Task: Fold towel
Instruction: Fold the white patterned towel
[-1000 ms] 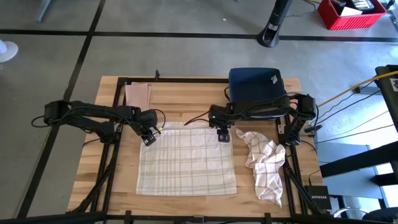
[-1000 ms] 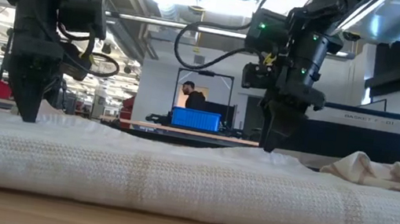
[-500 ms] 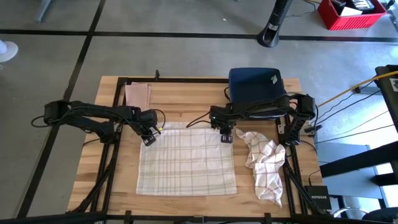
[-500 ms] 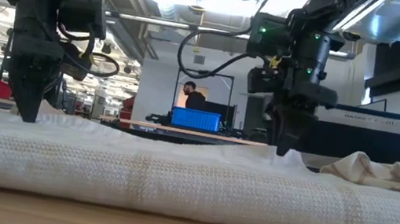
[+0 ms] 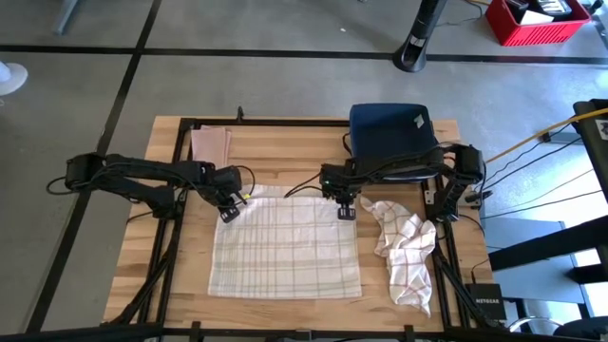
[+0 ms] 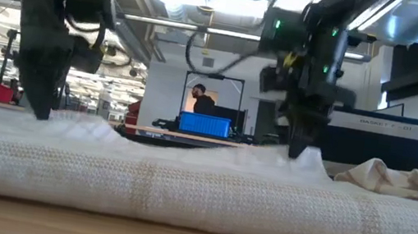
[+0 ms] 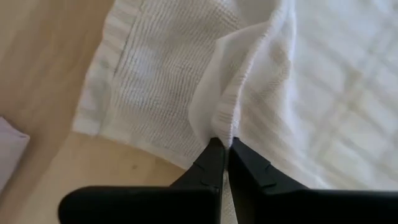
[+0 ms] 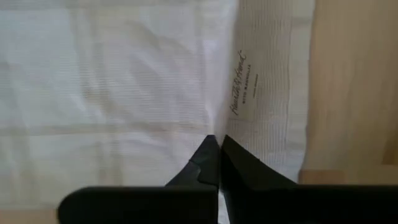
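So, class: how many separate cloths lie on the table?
3. A striped towel spread flat at the centre; a crumpled checked cloth on its right; a folded pinkish cloth at the far left corner. The dark blue bin could hide more.

The towel carries one printed mark: in the right wrist view a line of dark cursive script runs along its plain border band, with a shorter line of small capitals just beside it. Neither line can be made out letter by letter. In the low view, a row of dark letters stands on a pale strip on the side of the dark blue bin behind the towel, too faint to read. In the high view, a small black box at the worktop's corner, well apart from the towel, bears white lettering that looks like "NETGEAR".
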Robot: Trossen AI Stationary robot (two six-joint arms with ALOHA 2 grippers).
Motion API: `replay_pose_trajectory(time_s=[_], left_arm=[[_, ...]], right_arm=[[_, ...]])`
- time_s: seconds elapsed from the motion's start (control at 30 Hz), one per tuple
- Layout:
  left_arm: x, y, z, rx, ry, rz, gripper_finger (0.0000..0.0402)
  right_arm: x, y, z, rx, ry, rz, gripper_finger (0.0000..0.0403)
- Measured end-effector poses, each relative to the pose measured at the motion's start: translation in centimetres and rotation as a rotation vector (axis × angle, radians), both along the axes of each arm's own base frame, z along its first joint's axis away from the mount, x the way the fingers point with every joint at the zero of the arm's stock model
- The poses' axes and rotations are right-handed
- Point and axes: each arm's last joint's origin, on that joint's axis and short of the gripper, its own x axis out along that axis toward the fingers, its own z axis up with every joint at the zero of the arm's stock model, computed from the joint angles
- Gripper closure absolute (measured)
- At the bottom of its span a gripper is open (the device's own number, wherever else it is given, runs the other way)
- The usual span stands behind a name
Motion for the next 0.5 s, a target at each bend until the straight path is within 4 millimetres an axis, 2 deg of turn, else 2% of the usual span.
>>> replay_pose_trajectory(time_s=[0.23, 0.5], left_arm=[[0.0, -0.8, 3.3, 0.006, 0.015, 0.033, 0.0398], [-0.3, -0.8, 2.1, 0.045, 0.033, 0.020, 0.0380]], right_arm=[[-0.1, 2.3, 3.3, -0.064, -0.062, -0.009, 0.0394], [0.0, 2.7, 3.4, -0.067, -0.077, -0.036, 0.0396]])
